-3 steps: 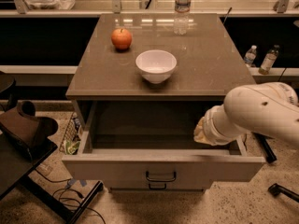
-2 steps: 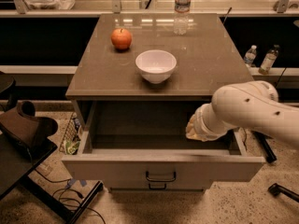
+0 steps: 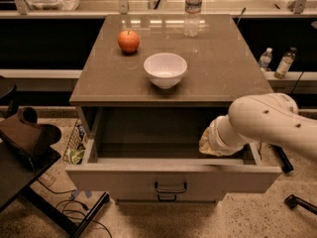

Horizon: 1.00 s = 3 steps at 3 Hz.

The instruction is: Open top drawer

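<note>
Cabinet: a grey-brown cabinet fills the middle of the scene, and its flat surface [image 3: 223, 68] carries three things.
Top drawer: the top drawer [image 3: 124, 180] is pulled well out toward the near side, with its plain boxy inside in view under the surface's near edge.
Arm: a thick white robot arm [image 3: 267, 120] comes in from the right and reaches over the drawer's right wall.
Gripper: the gripper [image 3: 208, 144] is the tan end of the arm, down inside the drawer at its right side. Whether it is spread or closed cannot be told.
Bowl: a white bowl [image 3: 165, 69] stands upright near the middle of the surface.
Apple: a red apple [image 3: 129, 40] sits far and left of the bowl, apart from it.
Bottle: a clear water bottle [image 3: 192, 9] stands at the far edge, right of the apple.
Handle: a small black bar handle [image 3: 170, 188] sits at the centre of the drawer's front panel.
</note>
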### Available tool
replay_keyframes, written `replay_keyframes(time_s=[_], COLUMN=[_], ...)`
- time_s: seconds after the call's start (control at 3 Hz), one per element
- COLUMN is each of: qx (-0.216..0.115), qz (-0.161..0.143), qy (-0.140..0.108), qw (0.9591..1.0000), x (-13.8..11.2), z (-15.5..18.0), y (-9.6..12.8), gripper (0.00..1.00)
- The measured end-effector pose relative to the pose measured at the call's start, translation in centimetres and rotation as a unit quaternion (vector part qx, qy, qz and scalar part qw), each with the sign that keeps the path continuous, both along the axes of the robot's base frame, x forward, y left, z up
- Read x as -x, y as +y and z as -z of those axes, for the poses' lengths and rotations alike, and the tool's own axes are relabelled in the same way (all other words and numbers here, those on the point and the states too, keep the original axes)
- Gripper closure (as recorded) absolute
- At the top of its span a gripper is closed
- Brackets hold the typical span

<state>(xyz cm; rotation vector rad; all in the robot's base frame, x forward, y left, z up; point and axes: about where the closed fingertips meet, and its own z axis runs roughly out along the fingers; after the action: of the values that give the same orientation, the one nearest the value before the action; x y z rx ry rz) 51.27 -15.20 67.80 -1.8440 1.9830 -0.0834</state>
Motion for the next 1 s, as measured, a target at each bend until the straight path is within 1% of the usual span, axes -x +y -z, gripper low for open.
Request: replay_keyframes(time_s=[0.33,0.67,1.0], qx=[-0.005,-0.017,-0.020], qz=[0.016,0.018,0.021], qy=[0.014,0.028,0.031], qw=[0.9998,0.9993,0.9991], x=[3.0,6.4,6.9], z=[0.4,0.2,0.4], y=[-0.7,-0.3,-0.4], gripper=[1.00,1.00,1.00])
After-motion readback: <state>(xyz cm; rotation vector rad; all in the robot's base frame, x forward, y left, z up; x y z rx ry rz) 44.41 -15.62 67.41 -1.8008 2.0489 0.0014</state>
